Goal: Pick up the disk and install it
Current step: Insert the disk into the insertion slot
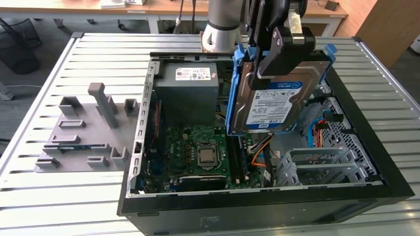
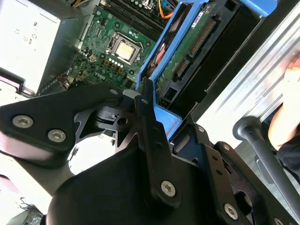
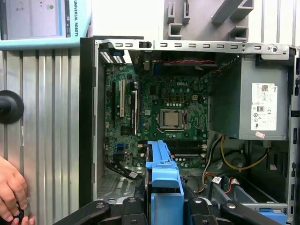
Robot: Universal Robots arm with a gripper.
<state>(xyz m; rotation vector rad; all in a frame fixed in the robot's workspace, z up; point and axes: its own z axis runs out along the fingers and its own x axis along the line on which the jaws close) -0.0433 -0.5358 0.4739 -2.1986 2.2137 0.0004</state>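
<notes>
Open computer case (image 1: 262,209) lies lowest. Above it the disk (image 1: 279,105) hangs directly below the gripper (image 1: 266,66), its long axis near upright, over the grey drive cage (image 1: 321,164). The gripper is clamped on the disk's upper edge.

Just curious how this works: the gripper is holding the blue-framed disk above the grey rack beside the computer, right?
Not quite. In the exterior view, the gripper holds the blue-framed disk above the open computer case, not the grey rack, which stands on the exterior view's left.
</notes>
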